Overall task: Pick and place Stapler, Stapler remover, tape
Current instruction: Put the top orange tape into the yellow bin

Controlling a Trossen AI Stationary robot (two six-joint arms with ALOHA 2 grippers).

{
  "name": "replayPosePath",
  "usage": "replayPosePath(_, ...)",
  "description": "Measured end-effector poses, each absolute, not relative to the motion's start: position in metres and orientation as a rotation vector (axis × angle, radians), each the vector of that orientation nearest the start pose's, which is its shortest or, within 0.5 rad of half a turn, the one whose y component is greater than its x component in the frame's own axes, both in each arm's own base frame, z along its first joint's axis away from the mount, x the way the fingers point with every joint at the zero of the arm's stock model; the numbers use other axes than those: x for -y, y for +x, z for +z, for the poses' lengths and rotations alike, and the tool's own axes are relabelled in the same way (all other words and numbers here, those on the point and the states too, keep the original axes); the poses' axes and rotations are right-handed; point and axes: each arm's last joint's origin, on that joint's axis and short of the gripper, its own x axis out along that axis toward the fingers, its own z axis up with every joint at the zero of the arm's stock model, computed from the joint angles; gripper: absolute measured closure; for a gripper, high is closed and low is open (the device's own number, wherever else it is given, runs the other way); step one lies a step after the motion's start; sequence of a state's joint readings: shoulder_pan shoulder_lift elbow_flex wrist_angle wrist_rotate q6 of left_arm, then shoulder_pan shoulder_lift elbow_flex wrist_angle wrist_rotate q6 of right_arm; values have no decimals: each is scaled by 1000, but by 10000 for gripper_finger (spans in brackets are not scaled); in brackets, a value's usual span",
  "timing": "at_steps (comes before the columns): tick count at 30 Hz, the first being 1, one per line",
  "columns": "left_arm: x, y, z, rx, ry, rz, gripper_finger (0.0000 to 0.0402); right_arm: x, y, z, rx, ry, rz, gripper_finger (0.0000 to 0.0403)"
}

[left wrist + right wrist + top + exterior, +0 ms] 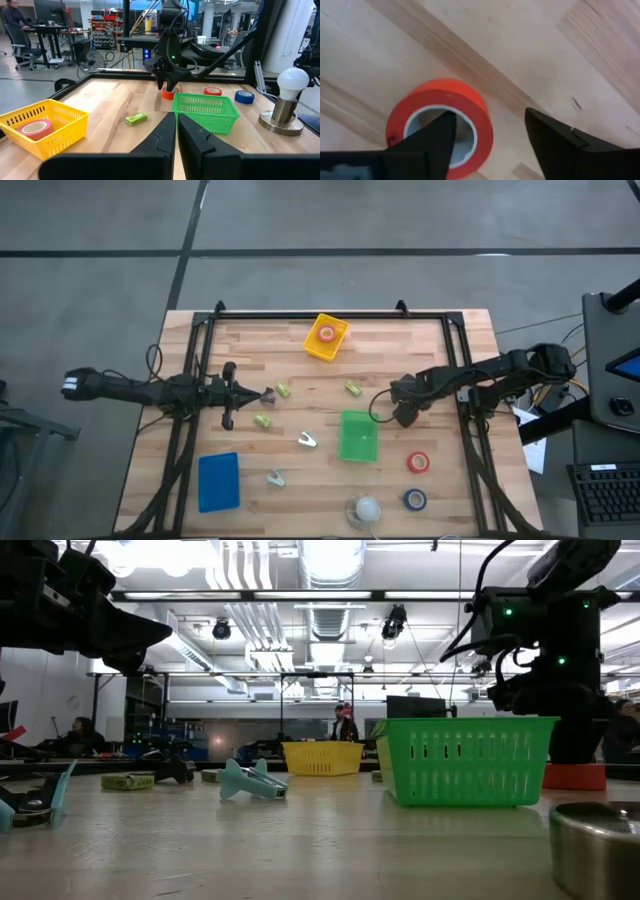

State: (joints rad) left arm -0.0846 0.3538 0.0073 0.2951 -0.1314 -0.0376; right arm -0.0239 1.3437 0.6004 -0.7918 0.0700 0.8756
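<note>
My right gripper is open and points down over a red tape roll that lies flat on the table right of the green bin. One finger stands over the roll's hole and the other outside its wall. Another red roll and a dark blue roll lie nearer the front. A third red roll lies in the yellow bin. My left gripper is shut and empty, above the table's left half. My right gripper straddles the red roll's wall from above. I cannot tell whether either finger touches it. The roll lies flat on the table.
Three small yellow-green staplers and two pale staple removers lie mid-table. A blue bin stands front left. A light bulb on a metal base stands at the front edge.
</note>
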Motion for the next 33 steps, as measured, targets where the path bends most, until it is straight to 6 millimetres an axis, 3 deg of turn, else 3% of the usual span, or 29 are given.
replayPosePath(9, 6, 119, 163, -50, -32, 48, 378, 8, 191, 146, -1352, 604, -691, 292)
replayPosePath(16, 6, 119, 163, -51, -32, 48, 378, 24, 215, 176, -1224, 497, -678, 370)
replayPosePath(24, 6, 119, 163, -51, -32, 48, 378, 60, 250, 225, -911, 435, -654, 351)
replayPosePath(33, 6, 119, 163, -51, -32, 48, 378, 79, 273, 247, -527, 378, -585, 353)
